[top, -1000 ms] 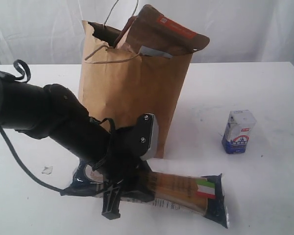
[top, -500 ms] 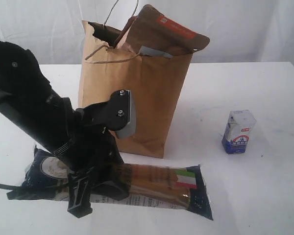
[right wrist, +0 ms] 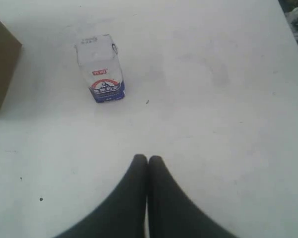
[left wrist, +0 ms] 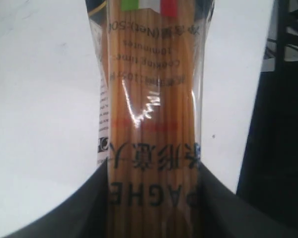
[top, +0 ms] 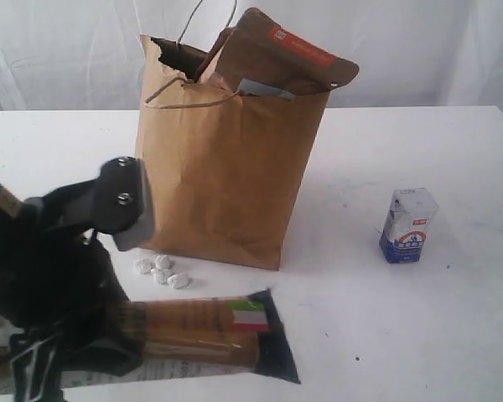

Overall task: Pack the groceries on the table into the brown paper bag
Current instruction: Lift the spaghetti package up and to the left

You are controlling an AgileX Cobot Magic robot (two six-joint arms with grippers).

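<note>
Pinching the dark spaghetti packet across its width in the left gripper, spread only to the pack's thickness, low at the front of the surface; hard to tell whether touching it. Lying level, long axis running out from the gripper, flag-marked end near the foot of the brown paper bag. Probably calls for lifting and tipping end-down over the torn rim, beside the orange-labelled brown pouch poking out. With the right gripper pressed together, empty, nearer the small blue-white carton.
</note>
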